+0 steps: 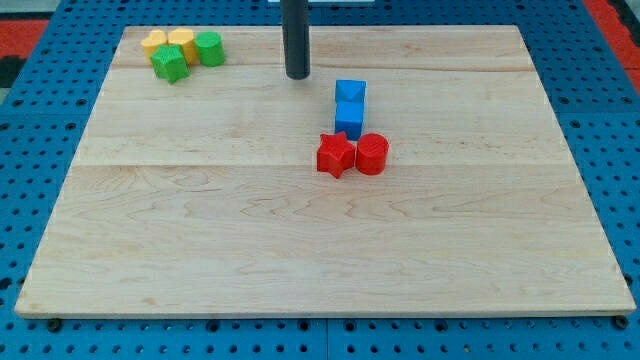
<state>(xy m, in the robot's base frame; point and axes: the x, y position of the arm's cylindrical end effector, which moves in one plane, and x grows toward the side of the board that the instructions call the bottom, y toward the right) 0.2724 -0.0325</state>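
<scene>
My tip rests on the wooden board near the view's top, left of centre-right. Nearest to it is a blue block, a short way to its right and apart from it. Directly below that block, touching it, sits a blue cube. Below the cube lie a red star-shaped block and a red cylinder, side by side. The tip touches none of them.
At the view's top left a cluster holds a yellow block, a yellow hexagonal block, a green cylinder and a green star-shaped block. The wooden board lies on a blue pegboard surface.
</scene>
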